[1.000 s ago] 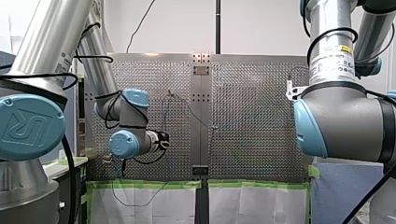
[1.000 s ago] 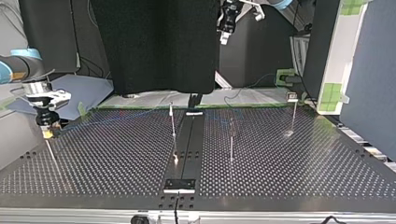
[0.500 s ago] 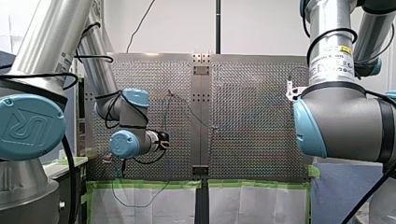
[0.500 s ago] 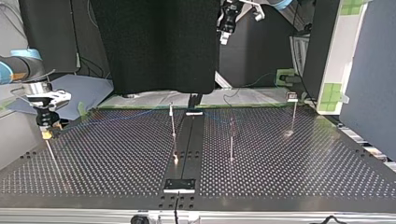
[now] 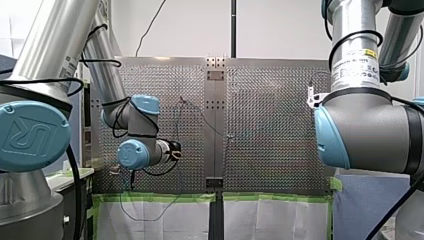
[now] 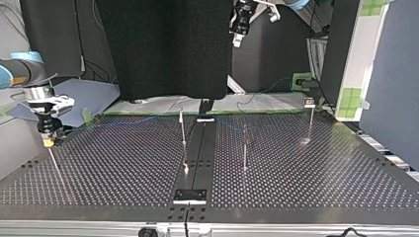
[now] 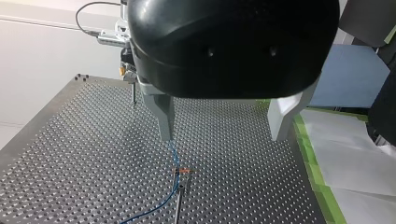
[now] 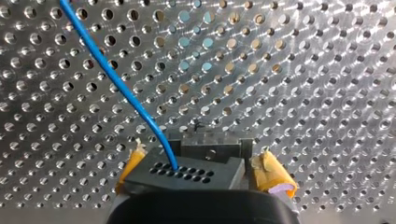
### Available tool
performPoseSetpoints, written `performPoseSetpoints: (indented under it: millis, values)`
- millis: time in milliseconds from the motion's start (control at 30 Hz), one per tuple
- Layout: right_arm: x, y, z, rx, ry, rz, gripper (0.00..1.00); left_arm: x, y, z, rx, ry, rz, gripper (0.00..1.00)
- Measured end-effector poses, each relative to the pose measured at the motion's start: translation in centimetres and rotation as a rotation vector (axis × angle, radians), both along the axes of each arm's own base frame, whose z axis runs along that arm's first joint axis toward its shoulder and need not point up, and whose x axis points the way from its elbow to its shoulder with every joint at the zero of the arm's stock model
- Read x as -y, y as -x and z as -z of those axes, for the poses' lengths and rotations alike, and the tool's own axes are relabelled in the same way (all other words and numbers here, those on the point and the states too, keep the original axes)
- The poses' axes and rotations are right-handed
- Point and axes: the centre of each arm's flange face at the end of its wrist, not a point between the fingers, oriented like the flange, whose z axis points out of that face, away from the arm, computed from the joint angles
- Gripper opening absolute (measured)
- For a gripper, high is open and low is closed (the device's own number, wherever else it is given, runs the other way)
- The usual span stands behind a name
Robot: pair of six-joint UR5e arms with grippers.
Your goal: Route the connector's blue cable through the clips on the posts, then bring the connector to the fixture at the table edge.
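On the nearest arm's blue cap (image 5: 31, 135) the letters UR read clearly; a yellow label (image 5: 370, 52) on the other arm is too small to read. Near the counter's (image 6: 296, 197) left edge in the top view, the right gripper (image 8: 203, 169) clamps the connector (image 8: 184, 173) between its yellow pads (image 8: 272, 176), and the blue cable (image 8: 114, 77) trails away. The left gripper (image 7: 222, 137) hangs open above a post (image 7: 179, 205), with the blue cable running past it. Both stand about where they were a second ago.
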Motion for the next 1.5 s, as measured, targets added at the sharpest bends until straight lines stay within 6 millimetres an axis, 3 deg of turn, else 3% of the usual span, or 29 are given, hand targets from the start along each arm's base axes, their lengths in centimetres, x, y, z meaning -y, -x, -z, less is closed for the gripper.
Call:
performPoseSetpoints:
  millis: [1500]
  values:
    - [0.0, 0.0, 0.0, 0.0, 0.0, 0.0, 1.0, 0.9, -1.1, -0.6, 0.016, 0.011, 0.0, 1.0]
